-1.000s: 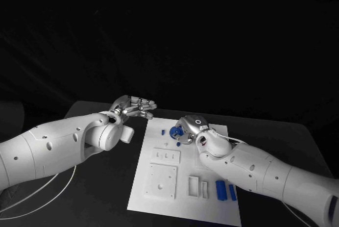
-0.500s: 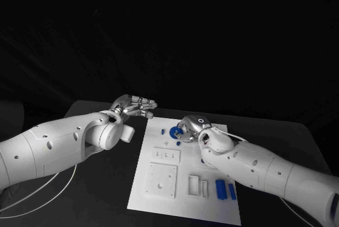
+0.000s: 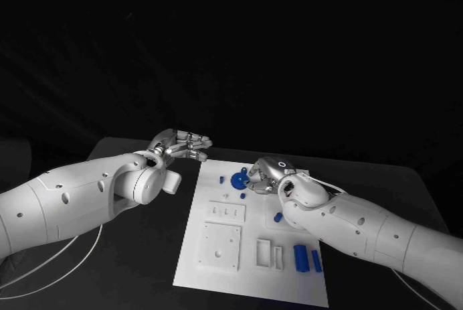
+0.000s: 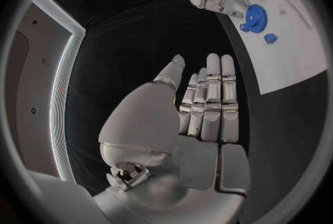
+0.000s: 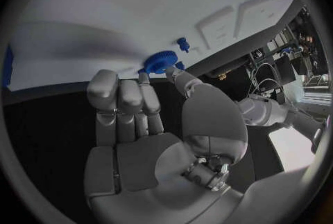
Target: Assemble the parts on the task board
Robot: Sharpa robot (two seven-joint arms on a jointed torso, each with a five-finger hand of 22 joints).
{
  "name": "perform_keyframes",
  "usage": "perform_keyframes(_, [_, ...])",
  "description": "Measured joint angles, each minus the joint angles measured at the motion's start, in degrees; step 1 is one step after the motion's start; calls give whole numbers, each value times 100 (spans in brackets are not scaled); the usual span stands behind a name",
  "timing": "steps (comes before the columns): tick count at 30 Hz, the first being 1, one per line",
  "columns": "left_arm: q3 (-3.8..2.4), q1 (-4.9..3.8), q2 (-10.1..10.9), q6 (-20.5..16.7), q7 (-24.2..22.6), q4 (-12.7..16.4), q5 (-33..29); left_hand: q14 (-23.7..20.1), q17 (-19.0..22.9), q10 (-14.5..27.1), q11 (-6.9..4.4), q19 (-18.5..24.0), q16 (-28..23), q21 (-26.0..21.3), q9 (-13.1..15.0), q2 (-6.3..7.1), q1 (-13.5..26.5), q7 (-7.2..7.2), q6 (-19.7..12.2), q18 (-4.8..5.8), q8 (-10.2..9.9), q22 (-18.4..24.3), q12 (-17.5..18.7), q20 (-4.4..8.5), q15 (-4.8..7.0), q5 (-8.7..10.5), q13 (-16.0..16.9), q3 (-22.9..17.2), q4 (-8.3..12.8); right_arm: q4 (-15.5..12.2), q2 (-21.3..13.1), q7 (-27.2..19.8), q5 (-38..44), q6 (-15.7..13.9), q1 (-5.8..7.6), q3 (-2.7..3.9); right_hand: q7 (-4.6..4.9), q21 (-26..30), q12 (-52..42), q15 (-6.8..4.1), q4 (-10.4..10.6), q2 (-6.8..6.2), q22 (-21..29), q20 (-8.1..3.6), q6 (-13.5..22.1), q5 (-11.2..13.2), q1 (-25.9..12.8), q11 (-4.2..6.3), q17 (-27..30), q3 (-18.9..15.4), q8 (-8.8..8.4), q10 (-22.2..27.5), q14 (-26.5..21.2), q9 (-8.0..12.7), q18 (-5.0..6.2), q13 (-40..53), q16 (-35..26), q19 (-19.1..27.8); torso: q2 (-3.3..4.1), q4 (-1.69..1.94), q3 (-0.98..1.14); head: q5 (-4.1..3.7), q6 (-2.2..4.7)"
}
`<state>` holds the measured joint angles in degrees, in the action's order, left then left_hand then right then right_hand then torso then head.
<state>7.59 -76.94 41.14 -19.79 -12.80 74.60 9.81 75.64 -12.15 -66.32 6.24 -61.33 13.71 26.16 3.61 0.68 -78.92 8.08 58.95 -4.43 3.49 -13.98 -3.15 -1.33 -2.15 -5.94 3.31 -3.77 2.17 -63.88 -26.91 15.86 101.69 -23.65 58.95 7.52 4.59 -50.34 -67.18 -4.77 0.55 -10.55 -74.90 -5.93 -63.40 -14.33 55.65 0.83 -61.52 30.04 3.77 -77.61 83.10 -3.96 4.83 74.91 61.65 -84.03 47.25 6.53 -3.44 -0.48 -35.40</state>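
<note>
In the head view a dark bench [image 3: 135,256] stands in a black room and carries the white task board [image 3: 290,270]. The left hand [image 3: 181,145] hovers beside the board's far left corner, holding nothing, its fingers bent. The right hand [image 3: 265,175] is over the board's far end, with a blue gear [image 3: 238,180] just at its fingertips. A small blue peg [image 3: 223,180] stands just left of the gear, another blue part [image 3: 278,217] lies beside the right forearm, and two blue bars [image 3: 308,259] lie near the board's near right corner.

In the left wrist view the left hand [image 4: 201,102] is flat with fingers straight and together, empty, above the dark bench. The gear [image 4: 255,15] lies well beyond it on the board [image 4: 291,57], at the right hand's fingertips [image 4: 232,8].

In the right wrist view the right hand [image 5: 135,118] has its fingers curled, thumb tip at the rim of the gear [image 5: 161,62], which lies unheld at the board's [image 5: 104,13] edge.
</note>
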Motion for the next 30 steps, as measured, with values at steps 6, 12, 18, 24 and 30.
perform_keyframes(6, [0,0,27,1,1,-36,-1,0,0,0,0,0,0,0,0,0,0,0,0,0,0,0,0,0,0,0,0,0,0,-411,-350,-60,-177,-199,-3,345,-15,0,0,0,-33,-28,0,0,-15,-49,226,0,-12,-317,0,0,0,0,-1,0,25,0,-2,-10,0,-10,27])
perform_keyframes(12, [1,1,40,0,-14,-95,-2,0,0,0,0,0,0,-25,0,0,0,0,0,0,0,14,0,0,0,0,0,0,0,-744,-887,-353,-682,-284,7,716,41,28,0,0,-112,28,0,0,42,81,941,-22,30,-977,0,22,0,0,0,0,-15,0,-22,-61,12,4,43])
perform_keyframes(18, [1,7,63,-62,-156,-117,-40,42,-6,-321,-116,-42,0,-25,7,-31,-31,-38,38,0,0,0,0,42,41,-47,3,-55,21,-729,-1367,-992,-1383,-221,-21,927,99,78,45,18,-631,70,0,0,103,-121,1615,-53,42,-1356,0,53,-18,8,-1,0,-62,0,-49,-142,44,18,54])
perform_keyframes(24, [1,29,89,-123,-318,-143,-108,42,-13,-360,-154,-29,0,63,7,-31,-31,-41,41,1,0,-63,0,55,41,-47,3,-144,48,-502,-1638,-1644,-1892,-38,-98,1013,123,78,45,18,-943,158,0,0,128,-256,1772,-73,32,-1493,0,73,-18,8,-2,0,-91,0,-86,-253,110,59,64])
perform_keyframes(30, [1,67,99,-135,-423,-156,-156,41,-16,-380,-135,-21,0,91,6,-31,-31,-41,41,1,0,-90,0,63,41,-47,2,-195,53,-221,-1753,-2124,-2221,214,-227,1036,133,78,67,38,-1011,181,0,42,179,-276,1796,-73,-26,-1612,0,73,1,8,-4,0,-91,0,-115,-336,181,77,45])
